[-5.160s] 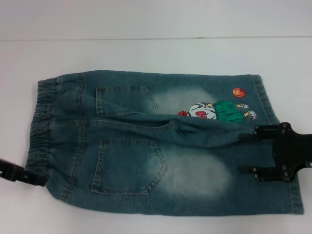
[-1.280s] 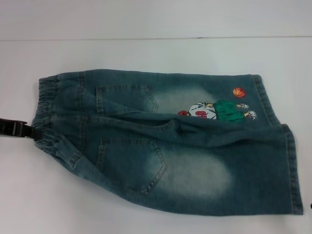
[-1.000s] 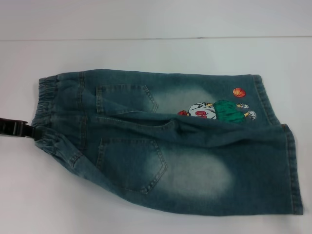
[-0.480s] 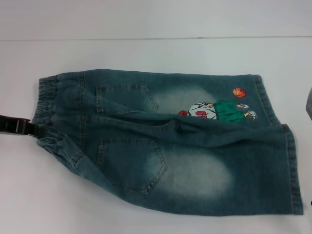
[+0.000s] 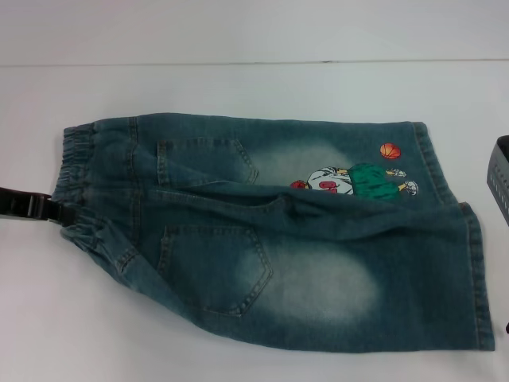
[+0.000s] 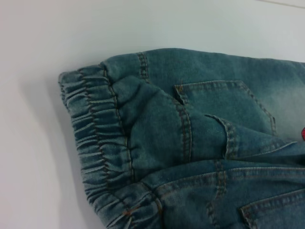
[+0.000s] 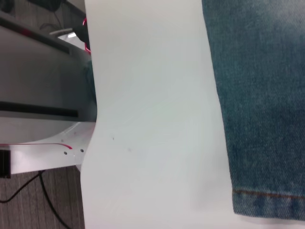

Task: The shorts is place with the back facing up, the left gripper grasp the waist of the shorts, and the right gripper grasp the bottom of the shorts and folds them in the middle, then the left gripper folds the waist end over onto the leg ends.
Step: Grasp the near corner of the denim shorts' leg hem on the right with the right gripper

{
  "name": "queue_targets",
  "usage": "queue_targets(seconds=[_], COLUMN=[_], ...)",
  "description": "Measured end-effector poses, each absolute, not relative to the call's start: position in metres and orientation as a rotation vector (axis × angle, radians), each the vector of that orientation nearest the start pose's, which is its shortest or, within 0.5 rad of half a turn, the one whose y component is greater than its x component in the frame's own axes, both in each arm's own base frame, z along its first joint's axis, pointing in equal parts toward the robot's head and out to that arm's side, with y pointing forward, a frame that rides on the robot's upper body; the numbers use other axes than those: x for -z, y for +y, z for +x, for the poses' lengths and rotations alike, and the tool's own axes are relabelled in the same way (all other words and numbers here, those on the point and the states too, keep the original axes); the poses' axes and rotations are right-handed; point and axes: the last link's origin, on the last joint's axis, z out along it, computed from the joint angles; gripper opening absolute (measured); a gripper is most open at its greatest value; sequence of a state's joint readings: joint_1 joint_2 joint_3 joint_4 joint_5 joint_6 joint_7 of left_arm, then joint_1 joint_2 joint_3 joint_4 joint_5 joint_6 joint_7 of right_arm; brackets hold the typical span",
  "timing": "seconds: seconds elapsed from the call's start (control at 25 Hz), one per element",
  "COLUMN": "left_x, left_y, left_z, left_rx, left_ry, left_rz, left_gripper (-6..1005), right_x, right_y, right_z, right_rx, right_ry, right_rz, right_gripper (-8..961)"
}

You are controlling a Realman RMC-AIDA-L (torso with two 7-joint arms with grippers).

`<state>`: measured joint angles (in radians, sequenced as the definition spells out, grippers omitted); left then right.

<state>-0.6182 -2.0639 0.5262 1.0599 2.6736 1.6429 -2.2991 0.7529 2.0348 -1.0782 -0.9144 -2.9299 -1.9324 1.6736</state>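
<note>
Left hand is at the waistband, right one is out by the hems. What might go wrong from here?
1. The left hand seems to pinch only the bunched edge of the waist; it may slip when lifted.
2. The right hand sits clear of the leg hems; lifting one end alone could drag the shorts askew.

the head camera looks down from above on the whole shorts [image 5: 270, 239] spread across the white table [image 5: 238, 87]. the left wrist camera sits close over the waist [image 6: 95, 143]. the right wrist camera hangs past a leg hem [image 7: 267, 200], catching the table edge and floor.
</note>
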Motion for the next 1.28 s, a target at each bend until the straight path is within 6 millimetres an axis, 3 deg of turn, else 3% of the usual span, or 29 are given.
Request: queue_targets(seconds=[0.8, 1.28], left_x=[-0.074, -0.071], left_y=[0.347, 0.346], left_z=[-0.292, -0.292], left_rx=[0.000, -0.010], left_ry=[-1.535, -1.534], left_rz=[-2.307, -2.321], left_gripper=[30, 30], right_x=[-0.013, -0.008], right_y=[0.316, 0.321], right_z=[0.261, 0.252], right_rx=[1.233, 1.154], right_ry=[0.424, 0.369], right_rz=[-3.171, -3.188], right_gripper=[703, 703])
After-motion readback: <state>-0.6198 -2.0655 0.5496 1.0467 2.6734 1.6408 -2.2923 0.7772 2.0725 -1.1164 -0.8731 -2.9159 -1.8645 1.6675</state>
